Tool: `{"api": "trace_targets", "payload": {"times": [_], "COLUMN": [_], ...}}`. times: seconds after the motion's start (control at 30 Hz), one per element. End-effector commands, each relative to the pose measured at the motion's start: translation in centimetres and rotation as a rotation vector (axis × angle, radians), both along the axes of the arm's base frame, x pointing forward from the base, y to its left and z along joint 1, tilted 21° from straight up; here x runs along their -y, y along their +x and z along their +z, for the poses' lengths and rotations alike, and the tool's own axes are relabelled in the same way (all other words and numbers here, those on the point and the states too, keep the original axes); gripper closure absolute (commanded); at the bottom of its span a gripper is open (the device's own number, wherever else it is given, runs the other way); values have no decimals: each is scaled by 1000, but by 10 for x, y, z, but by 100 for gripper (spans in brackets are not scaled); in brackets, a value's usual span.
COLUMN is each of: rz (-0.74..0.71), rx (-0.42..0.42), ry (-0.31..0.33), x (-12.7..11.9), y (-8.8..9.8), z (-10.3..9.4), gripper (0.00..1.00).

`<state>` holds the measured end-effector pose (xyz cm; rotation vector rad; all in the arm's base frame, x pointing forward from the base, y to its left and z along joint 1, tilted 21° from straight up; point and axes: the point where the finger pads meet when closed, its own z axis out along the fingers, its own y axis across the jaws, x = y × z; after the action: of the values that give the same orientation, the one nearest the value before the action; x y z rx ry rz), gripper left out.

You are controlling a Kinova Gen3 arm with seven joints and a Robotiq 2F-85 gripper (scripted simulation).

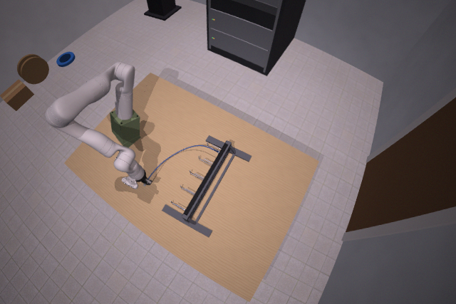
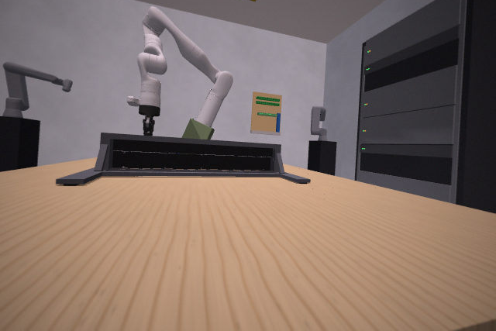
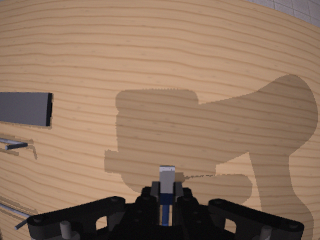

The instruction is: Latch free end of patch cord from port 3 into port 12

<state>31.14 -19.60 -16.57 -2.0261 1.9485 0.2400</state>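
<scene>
The dark patch panel rack [image 1: 208,179] [image 2: 187,142] stands on the wooden table [image 1: 257,190] [image 2: 240,247] on two flat feet; one foot [image 3: 24,108] shows in the wrist view. The blue patch cord [image 1: 177,153] arcs from the rack's far end to my gripper [image 1: 147,181] [image 2: 148,131] [image 3: 167,202]. The gripper is shut on the cord's free-end plug [image 3: 167,178], whose pale tip sticks out past the fingers. It hangs just above the table, well in front of the rack's port side. The port numbers are too small to read.
Several thin metal hooks [image 1: 197,174] stick out of the rack's port side towards the arm. The arm's green base [image 1: 125,126] [image 2: 198,129] stands about midway along the table's back edge. The table's left edge [image 1: 95,183] is close to the gripper.
</scene>
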Motion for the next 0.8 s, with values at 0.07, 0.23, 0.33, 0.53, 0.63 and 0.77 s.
{"api": "trace_targets", "payload": {"times": [0.07, 0.23, 0.33, 0.53, 0.63, 0.77], "rz": [5, 7, 9, 15, 16, 24], "rx": [-6, -5, -5, -2, -2, 1], "ry": [3, 3, 3, 2, 2, 1], "x": [-1, -1, -2, -2, -2, -3], "y": [-3, -3, -3, -2, -2, -1], "z": [2, 2, 2, 3, 3, 4], "gripper": [100, 100, 100, 100, 100, 100]}}
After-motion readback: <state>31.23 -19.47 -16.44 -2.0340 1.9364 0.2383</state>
